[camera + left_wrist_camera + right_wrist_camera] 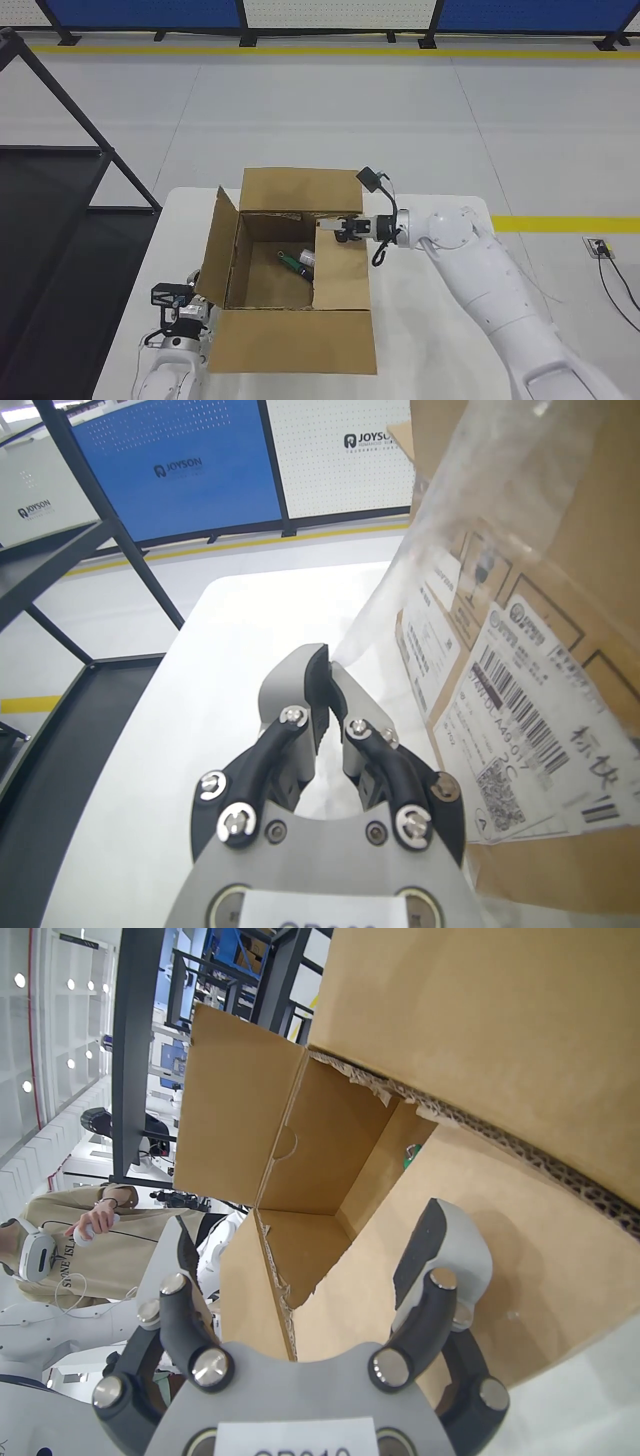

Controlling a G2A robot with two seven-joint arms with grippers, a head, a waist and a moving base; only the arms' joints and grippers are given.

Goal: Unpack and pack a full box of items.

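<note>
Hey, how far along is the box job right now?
Partway, it seems. Done: the box is open, three flaps out, the right one folded in. In hand: the left pincer is shut on a clear plastic sheet beside the box; the right pincer is open above a side flap. Left: a green bottle and a second item lie inside, so unpacking looks unfinished.

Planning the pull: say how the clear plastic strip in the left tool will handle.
The clear plastic strip is probably floppy and light: a box label shows through it. Likely slippery: glossy, with the left tool pinching only its end.
</note>
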